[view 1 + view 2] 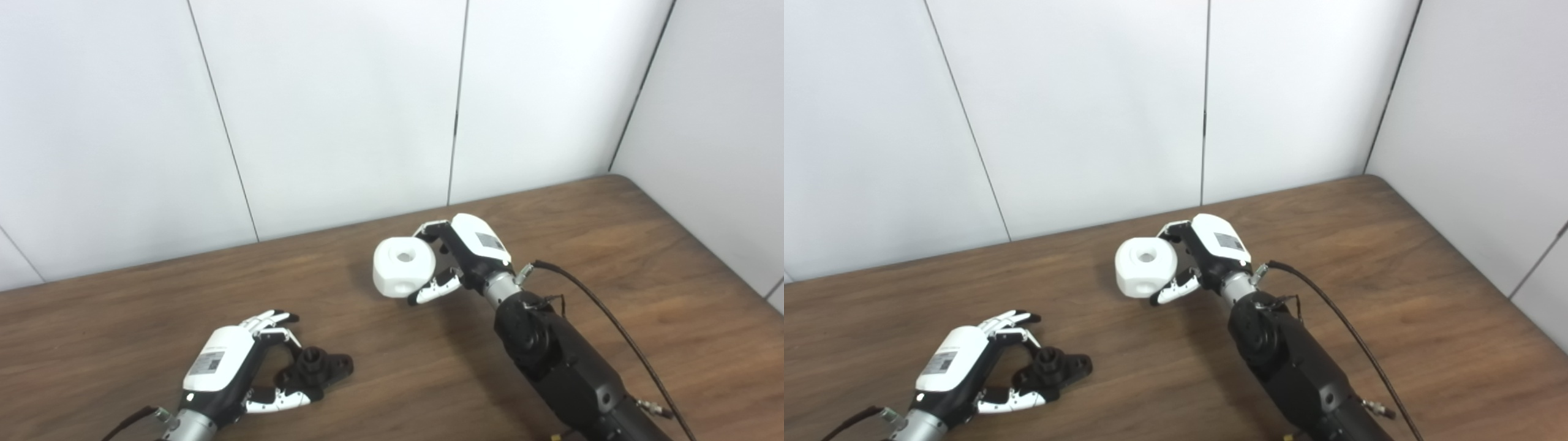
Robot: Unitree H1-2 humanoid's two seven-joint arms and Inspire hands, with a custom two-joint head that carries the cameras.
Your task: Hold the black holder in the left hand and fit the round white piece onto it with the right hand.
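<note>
Black holder (315,365) lay on the wooden table (643,257) at about seven o'clock in the scene, near the front edge. It was a small dark part with a round raised collar on top and a flat lobe reaching toward three o'clock. The left hand (236,361) sat at the holder's nine o'clock, curled around it: the fingers (272,320) arched over its far side and the thumb (282,401) lay along its near side, touching it. The holder appeared to rest on the table within that loose grasp.

Farther back, near the table's middle at about twelve o'clock, the right hand (1200,254) gripped the round white piece (1145,267), well apart from the holder. The piece was a chunky rounded block with a hole in its top face and another in the side toward the camera. Fingers wrapped its far side and the thumb (1170,293) pressed its near side. It cast a shadow on the wood beside it; whether it touched the table could not be told.

Beyond the table stood pale wall panels (337,110) with dark seams.
</note>
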